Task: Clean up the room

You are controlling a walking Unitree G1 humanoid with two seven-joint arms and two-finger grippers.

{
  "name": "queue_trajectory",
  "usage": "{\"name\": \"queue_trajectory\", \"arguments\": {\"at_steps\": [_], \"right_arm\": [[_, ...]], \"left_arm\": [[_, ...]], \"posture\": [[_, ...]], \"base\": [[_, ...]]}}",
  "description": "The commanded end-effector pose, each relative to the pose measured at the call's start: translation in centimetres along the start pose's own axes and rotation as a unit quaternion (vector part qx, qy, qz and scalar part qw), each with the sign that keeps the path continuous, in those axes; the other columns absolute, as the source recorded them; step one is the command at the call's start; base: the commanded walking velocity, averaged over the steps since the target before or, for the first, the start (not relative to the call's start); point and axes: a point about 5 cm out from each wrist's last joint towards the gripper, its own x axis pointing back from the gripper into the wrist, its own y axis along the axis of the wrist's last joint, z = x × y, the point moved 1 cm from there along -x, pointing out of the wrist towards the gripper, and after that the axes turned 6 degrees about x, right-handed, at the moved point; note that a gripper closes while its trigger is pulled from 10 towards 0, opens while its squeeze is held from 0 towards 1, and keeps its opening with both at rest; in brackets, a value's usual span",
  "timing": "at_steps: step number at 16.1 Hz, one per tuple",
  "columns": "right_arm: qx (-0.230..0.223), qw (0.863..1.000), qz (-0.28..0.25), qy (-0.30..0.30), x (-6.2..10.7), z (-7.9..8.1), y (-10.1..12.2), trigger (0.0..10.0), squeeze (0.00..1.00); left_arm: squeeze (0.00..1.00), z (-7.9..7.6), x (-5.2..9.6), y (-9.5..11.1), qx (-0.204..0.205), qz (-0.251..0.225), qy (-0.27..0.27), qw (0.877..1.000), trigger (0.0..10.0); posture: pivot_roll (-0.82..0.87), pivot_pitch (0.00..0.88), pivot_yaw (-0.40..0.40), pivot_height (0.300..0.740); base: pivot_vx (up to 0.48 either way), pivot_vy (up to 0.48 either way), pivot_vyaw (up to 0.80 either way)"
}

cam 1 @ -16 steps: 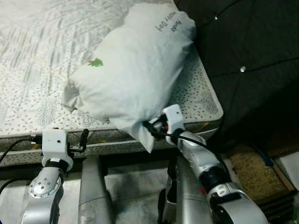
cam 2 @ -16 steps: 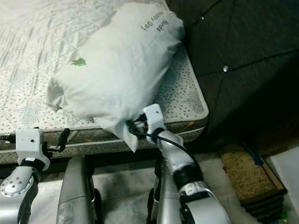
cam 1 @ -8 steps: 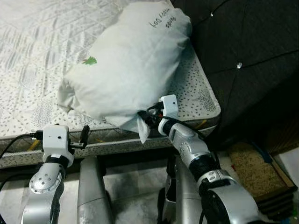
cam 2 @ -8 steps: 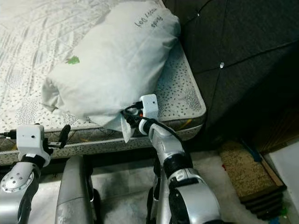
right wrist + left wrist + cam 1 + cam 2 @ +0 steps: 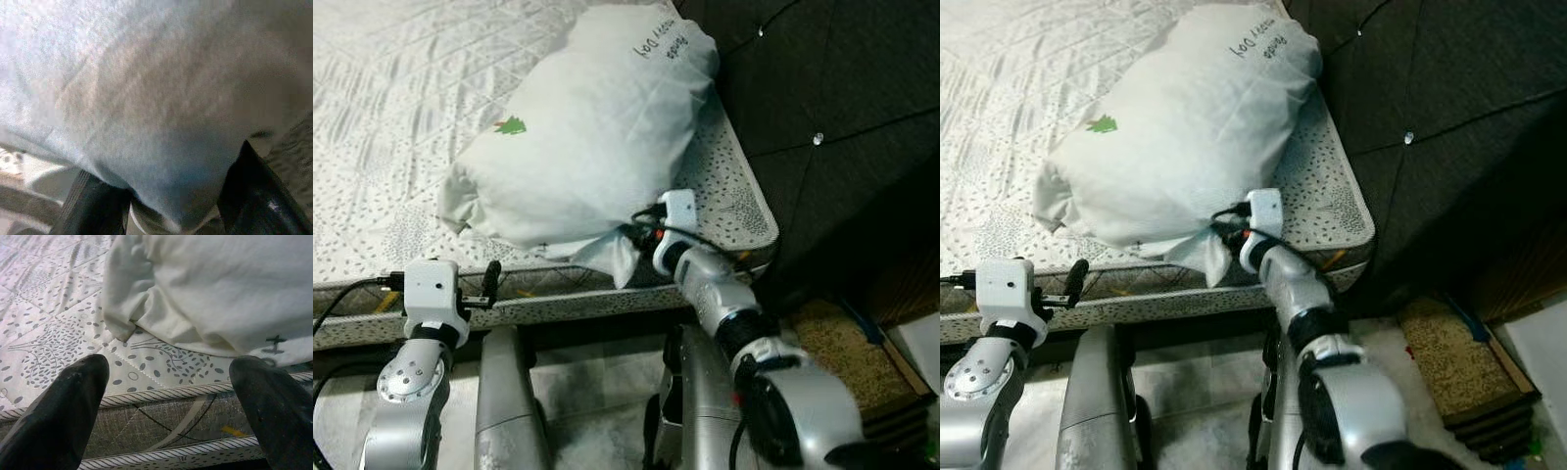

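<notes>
White pillow [image 5: 587, 147] lies on the mattress [image 5: 401, 127] at the bed's right-hand corner, w/ its far end up against the dark padded headboard [image 5: 822, 108]. It has a small green tree mark on top & handwriting near the far end. The near corner of the pillow bunches into a twisted flap that hangs over the mattress edge. Right gripper [image 5: 636, 238] is at that flap, wrist reaching up from below the bed edge; in the right wrist view the cloth sits between the two black fingers [image 5: 95, 203], which look closed in on the pillow corner, fabric pinched btwn them. Left gripper [image 5: 168, 396] hangs lower, in front of the mattress side, not touching anything; its fingers [image 5: 58, 418] stand wide apart w/ nothing btwn them, & the left wrist view looks past them at the mattress piping & the pillow's near-left corner resting on the patterned quilting. Pale tiled floor [image 5: 587, 382] below the bed; a brown mat [image 5: 847, 357] lies on the floor to the right, beside the headboard.
</notes>
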Motion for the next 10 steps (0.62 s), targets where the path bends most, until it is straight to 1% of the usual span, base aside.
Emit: {"name": "queue_trajectory", "arguments": {"at_steps": [1,2,3,6,8,9,10], "right_arm": [[0.023,0.997,-0.048,-0.057,0.4,-3.0,3.3,0.0,0.00],[0.028,0.996,-0.054,-0.065,0.5,-3.5,3.9,0.0,0.00],[0.058,0.989,-0.079,-0.108,1.2,-6.0,6.6,0.0,0.00],[0.087,0.974,-0.110,-0.176,3.1,-9.8,10.2,0.0,0.00],[0.111,0.967,-0.112,-0.199,4.2,-11.5,11.4,0.0,0.00],[0.134,0.959,-0.112,-0.223,5.3,-12.9,12.1,0.0,0.00],[0.146,0.955,-0.111,-0.233,5.7,-13.4,12.4,0.0,0.00]], "left_arm": [[0.00,0.0,0.0,-0.4,0.001,0.006,0.005,1.000,10.0],[0.00,-0.1,-0.1,-0.4,0.002,0.005,0.005,1.000,10.0],[0.00,-0.1,-0.2,-0.4,0.003,0.003,0.006,1.000,10.0],[0.00,-0.2,-0.4,-0.4,0.004,0.001,0.008,1.000,10.0],[0.00,-0.3,-0.7,-0.4,0.005,-0.001,0.009,1.000,10.0],[0.00,-0.3,-0.8,-0.4,0.006,-0.002,0.011,1.000,10.0],[0.00,-0.3,-0.9,-0.4,0.006,-0.003,0.012,1.000,10.0]], "posture": [[0.14,0.150,-0.106,0.523],[0.14,0.149,-0.107,0.523],[0.13,0.144,-0.110,0.523],[0.12,0.136,-0.114,0.523],[0.12,0.128,-0.116,0.523],[0.11,0.126,-0.117,0.523],[0.11,0.123,-0.118,0.523]], "base": [[0.000,0.000,0.00],[0.000,0.000,0.00],[0.000,0.000,0.00],[0.000,0.000,0.00],[0.000,0.000,0.00],[0.000,0.000,0.00],[0.000,0.000,0.00]]}}
